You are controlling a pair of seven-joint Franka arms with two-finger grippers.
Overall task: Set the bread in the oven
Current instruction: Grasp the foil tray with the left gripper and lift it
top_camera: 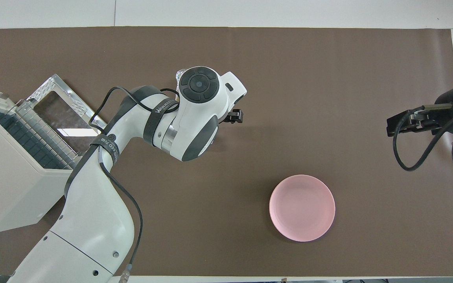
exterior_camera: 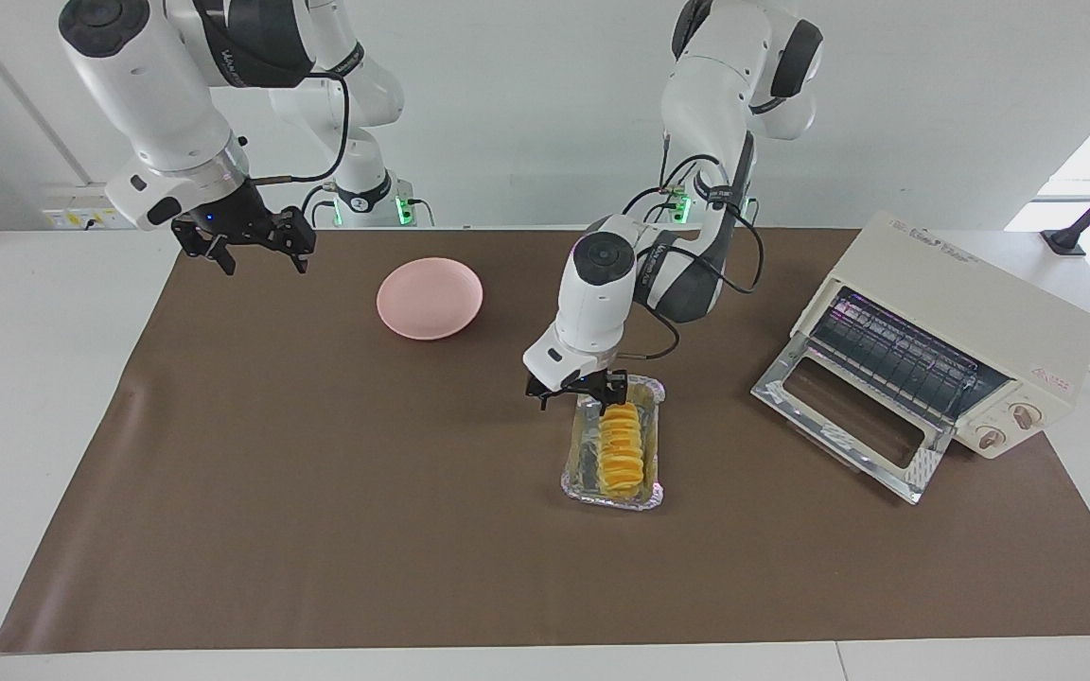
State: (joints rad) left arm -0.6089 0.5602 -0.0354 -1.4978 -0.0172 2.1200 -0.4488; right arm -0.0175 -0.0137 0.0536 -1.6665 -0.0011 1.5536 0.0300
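The bread (exterior_camera: 623,450), a ridged yellow-orange loaf, is seen just right of centre in the facing view, lying lengthwise in a silver foil tray (exterior_camera: 577,462) on the brown mat (exterior_camera: 318,492) that covers the table (exterior_camera: 25,378). In the overhead view the loaf is hidden under the left arm, and only a corner of the foil tray (top_camera: 179,74) shows at the arm's upper edge.

The left claw (exterior_camera: 577,390) is held low over the tray's end nearer the robots, its fingers spread wide, one fingertip down at the loaf's upper end and the other outside the tray. Nothing is gripped. Whether the bread is actually touched cannot be told.

The oven (exterior_camera: 971,312), cream-white, is placed at the right of the facing view, at the left arm's end of the table. Its glass door (exterior_camera: 848,416) is folded down open and the wire rack (exterior_camera: 895,355) is shown inside.

A round pink plate (exterior_camera: 430,298) is set upper centre-left, nearer the robots than the tray.

The right claw (exterior_camera: 242,248) is held in the air at the upper left, over the mat's corner, open wide and empty, its arm waiting.
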